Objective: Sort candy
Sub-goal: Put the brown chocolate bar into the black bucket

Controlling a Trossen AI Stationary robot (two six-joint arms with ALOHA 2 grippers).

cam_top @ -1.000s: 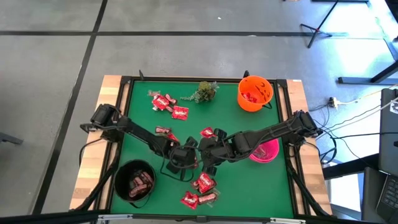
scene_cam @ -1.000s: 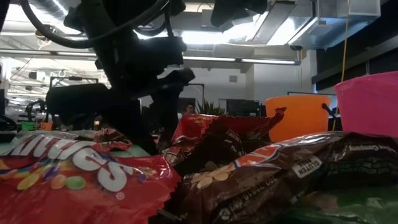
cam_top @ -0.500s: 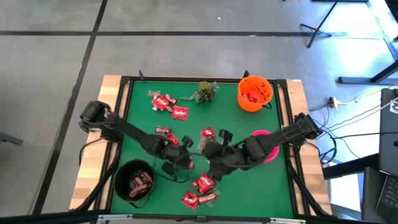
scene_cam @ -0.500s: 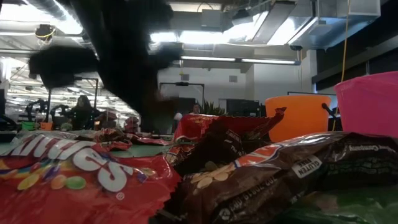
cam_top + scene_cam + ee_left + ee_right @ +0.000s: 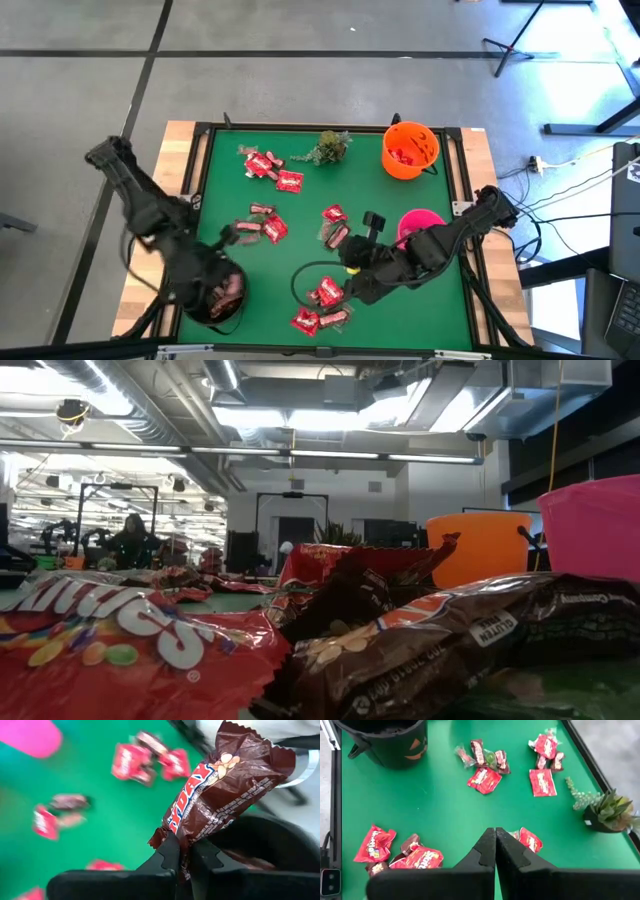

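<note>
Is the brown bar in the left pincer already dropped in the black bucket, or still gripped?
Still gripped. The left pincer is shut on the brown bar, held just above the black bucket.

Left gripper (image 5: 213,290): from above I can't make out its fingers over the black bucket (image 5: 196,308); the arm covers most of the rim.
Brown bar (image 5: 225,790): its lower end is hidden between the fingers.
Table in left wrist view: red packets (image 5: 127,761) blurred, print unreadable.
Low view: red packet (image 5: 110,635) cut off at the bottom edge; both arms out of sight.
Orange bucket contents (image 5: 404,155): too small to tell apart.
</note>
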